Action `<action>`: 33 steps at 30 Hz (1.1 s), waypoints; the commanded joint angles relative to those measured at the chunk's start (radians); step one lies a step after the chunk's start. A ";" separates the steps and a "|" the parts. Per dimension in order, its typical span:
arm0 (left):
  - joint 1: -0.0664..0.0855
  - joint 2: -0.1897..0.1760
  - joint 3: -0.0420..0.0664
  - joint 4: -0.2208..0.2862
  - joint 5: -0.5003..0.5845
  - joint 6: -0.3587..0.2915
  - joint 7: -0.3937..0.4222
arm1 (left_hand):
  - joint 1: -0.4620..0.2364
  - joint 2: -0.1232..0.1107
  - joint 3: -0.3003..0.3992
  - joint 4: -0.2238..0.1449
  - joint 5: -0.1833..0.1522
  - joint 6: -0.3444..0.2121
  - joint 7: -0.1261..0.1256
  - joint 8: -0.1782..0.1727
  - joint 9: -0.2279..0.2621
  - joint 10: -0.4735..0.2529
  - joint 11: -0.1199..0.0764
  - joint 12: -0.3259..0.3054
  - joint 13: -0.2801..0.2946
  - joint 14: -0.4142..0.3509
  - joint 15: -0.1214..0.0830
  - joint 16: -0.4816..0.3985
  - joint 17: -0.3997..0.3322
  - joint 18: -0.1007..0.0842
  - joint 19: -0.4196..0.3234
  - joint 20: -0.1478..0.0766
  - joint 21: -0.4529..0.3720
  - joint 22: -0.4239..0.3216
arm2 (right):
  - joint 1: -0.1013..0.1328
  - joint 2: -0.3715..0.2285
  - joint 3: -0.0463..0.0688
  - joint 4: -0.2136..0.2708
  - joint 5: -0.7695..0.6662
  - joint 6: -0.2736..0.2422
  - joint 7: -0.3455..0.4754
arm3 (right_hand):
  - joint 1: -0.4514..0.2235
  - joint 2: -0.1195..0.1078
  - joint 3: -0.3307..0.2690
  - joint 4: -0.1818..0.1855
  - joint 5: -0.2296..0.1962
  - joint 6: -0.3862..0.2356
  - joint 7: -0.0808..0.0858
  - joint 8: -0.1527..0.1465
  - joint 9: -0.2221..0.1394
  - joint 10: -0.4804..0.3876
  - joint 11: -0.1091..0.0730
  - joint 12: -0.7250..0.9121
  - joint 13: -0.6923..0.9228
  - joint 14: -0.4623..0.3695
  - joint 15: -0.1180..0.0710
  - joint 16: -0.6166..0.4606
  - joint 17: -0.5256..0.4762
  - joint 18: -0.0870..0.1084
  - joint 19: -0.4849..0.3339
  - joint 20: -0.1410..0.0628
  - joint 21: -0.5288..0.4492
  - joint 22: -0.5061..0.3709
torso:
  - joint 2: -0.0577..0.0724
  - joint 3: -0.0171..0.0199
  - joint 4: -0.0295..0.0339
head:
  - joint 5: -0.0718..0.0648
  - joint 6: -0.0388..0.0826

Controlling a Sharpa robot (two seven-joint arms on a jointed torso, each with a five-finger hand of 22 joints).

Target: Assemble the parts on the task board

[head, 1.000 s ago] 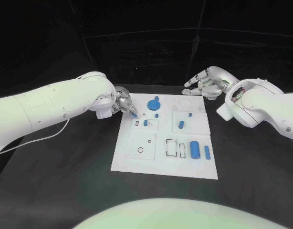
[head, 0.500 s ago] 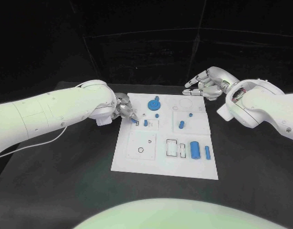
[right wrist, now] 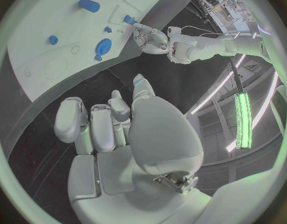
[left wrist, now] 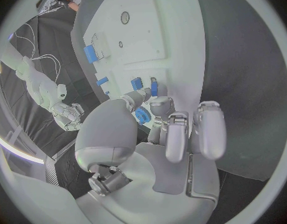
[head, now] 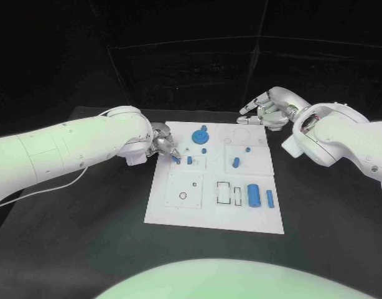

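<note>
At the task board's (head: pixel 178 212) upper left corner, the left hand (head: pixel 162 142) pinches a small blue part (head: pixel 175 159), half hidden by its fingers, while the right hand (head: pixel 267 109) hovers empty, fingers apart.

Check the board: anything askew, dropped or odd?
Nothing stands out. The white board lies flat on the table, blue parts all on it. The left hand holds a small blue part at the board's edge; the right hand hovers empty beyond its far corner.
</note>
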 commanded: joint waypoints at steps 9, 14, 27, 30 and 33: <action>-0.002 0.009 -0.002 -0.004 -0.010 0.020 -0.013 | 0.002 0.007 0.121 -0.118 0.005 0.004 -0.006 0.008 0.000 0.004 -0.001 -0.005 -0.002 0.102 -0.007 0.003 0.263 0.004 0.017 -0.003 -0.005 0.008 | 0.002 0.003 0.001 0.000 -0.002 0.008 0.004 | 0.003 0.010 -0.007 0.000 0.006 -0.001 -0.002 0.007 -0.001 -0.003 -0.005 0.004 -0.001 0.031 -0.009 -0.005 0.000 0.018 -0.005 0.001 -0.007 -0.001 | 0.000 -0.0006 0.0001 | 0.000 -0.003; -0.001 0.015 -0.002 -0.006 -0.010 0.029 -0.014 | 0.002 0.006 0.121 -0.119 0.005 0.003 -0.007 0.009 0.001 0.004 -0.001 -0.005 -0.001 0.102 -0.007 0.003 0.263 0.004 0.017 -0.004 -0.005 0.007 | 0.002 0.004 0.001 -0.001 -0.002 0.008 0.004 | 0.003 0.010 -0.007 0.000 0.006 -0.001 -0.002 0.007 -0.001 -0.003 -0.005 0.004 -0.001 0.031 -0.009 -0.005 0.000 0.018 -0.005 0.001 -0.007 -0.001 | 0.001 -0.0004 -0.0004 | -0.001 -0.005; -0.001 0.015 -0.006 -0.006 -0.010 0.048 -0.023 | 0.002 0.003 0.121 -0.122 0.005 0.004 -0.008 0.011 0.002 0.006 -0.002 -0.002 0.002 0.102 -0.008 0.003 0.263 0.004 0.017 -0.004 -0.004 0.008 | 0.002 0.004 0.001 -0.003 -0.002 0.014 0.003 | 0.003 0.010 -0.007 0.000 0.006 -0.001 -0.002 0.007 -0.001 -0.003 -0.005 0.004 -0.001 0.031 -0.009 -0.005 0.000 0.018 -0.005 0.001 -0.007 -0.001 | 0.000 -0.0007 0.0004 | -0.001 -0.007; -0.001 0.014 -0.007 -0.006 -0.011 0.050 -0.024 | 0.003 0.002 0.122 -0.123 0.007 0.005 -0.008 0.013 0.002 0.006 -0.002 -0.002 0.001 0.102 -0.008 0.003 0.263 0.003 0.017 -0.004 -0.004 0.009 | 0.002 0.004 0.000 -0.003 -0.002 0.015 0.003 | 0.003 0.010 -0.007 0.000 0.006 -0.001 -0.002 0.007 -0.001 -0.003 -0.005 0.004 -0.001 0.031 -0.009 -0.005 0.000 0.018 -0.005 0.001 -0.007 -0.001 | 0.000 -0.0006 -0.0001 | -0.001 -0.007; -0.001 0.013 -0.007 -0.004 -0.011 0.052 -0.025 | 0.001 -0.002 0.124 -0.126 0.020 0.006 -0.009 0.018 0.004 0.008 -0.003 -0.003 0.000 0.102 -0.009 0.003 0.263 0.003 0.017 -0.005 -0.004 0.010 | 0.002 0.005 0.000 -0.004 -0.002 0.016 0.003 | 0.003 0.010 -0.007 0.000 0.006 -0.001 -0.002 0.007 -0.001 -0.003 -0.005 0.004 -0.001 0.031 -0.009 -0.005 0.000 0.018 -0.005 0.001 -0.007 -0.001 | 0.000 -0.0008 0.0006 | -0.001 -0.008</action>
